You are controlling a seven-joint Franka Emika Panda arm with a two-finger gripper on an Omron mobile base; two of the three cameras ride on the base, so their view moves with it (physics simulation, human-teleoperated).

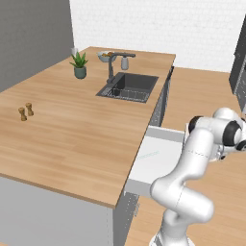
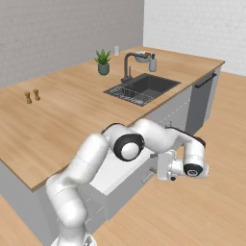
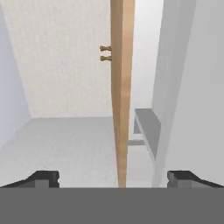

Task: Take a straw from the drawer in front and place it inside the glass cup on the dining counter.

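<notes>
Drawer (image 1: 156, 158) open, straw (image 1: 148, 155) inside it, untouched. Gripper (image 3: 113, 177) spread wide, empty. Pick and drop into cup (image 1: 74, 51) left.

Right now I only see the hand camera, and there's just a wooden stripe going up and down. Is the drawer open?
Observer: Yes. The drawer is pulled out from under the dining counter.
Operator: Where's the cup?
Observer: The glass cup stands at the counter's far corner, beyond the potted plant.
Operator: Can you see the straw?
Observer: A thin pale line on the drawer floor may be the straw, but it is too faint to be sure.
</notes>
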